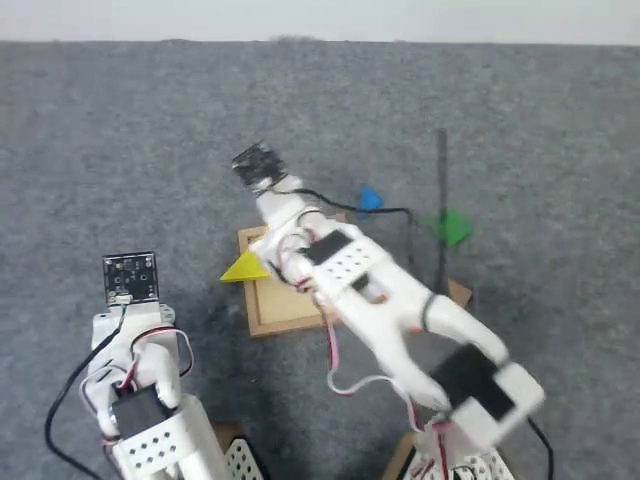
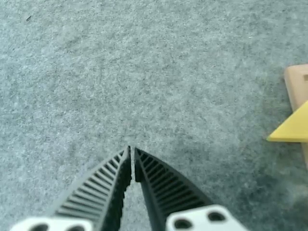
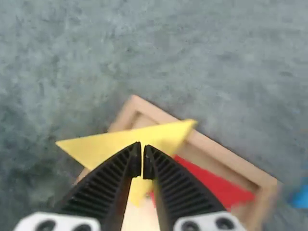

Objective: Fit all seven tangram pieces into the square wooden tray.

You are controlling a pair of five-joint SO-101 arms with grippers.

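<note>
The square wooden tray [image 1: 262,322] lies mid-table, partly under my right arm [image 1: 380,290]. A yellow triangle [image 1: 243,268] lies across the tray's left corner and sticks out over the carpet. My right gripper [image 3: 142,147] is shut, its tips right above the middle of the yellow triangle [image 3: 110,143]; contact is unclear. A red piece [image 3: 211,185] lies inside the tray [image 3: 226,159]. My left gripper [image 2: 132,150] is shut over bare carpet, well left of the tray [image 2: 297,82] and the yellow triangle [image 2: 293,129].
A blue piece [image 1: 369,198] and a green piece [image 1: 452,227] lie on the carpet beyond and right of the tray. My right arm's black cable shows by the green piece. A tan bit [image 1: 460,292] shows beside my right arm.
</note>
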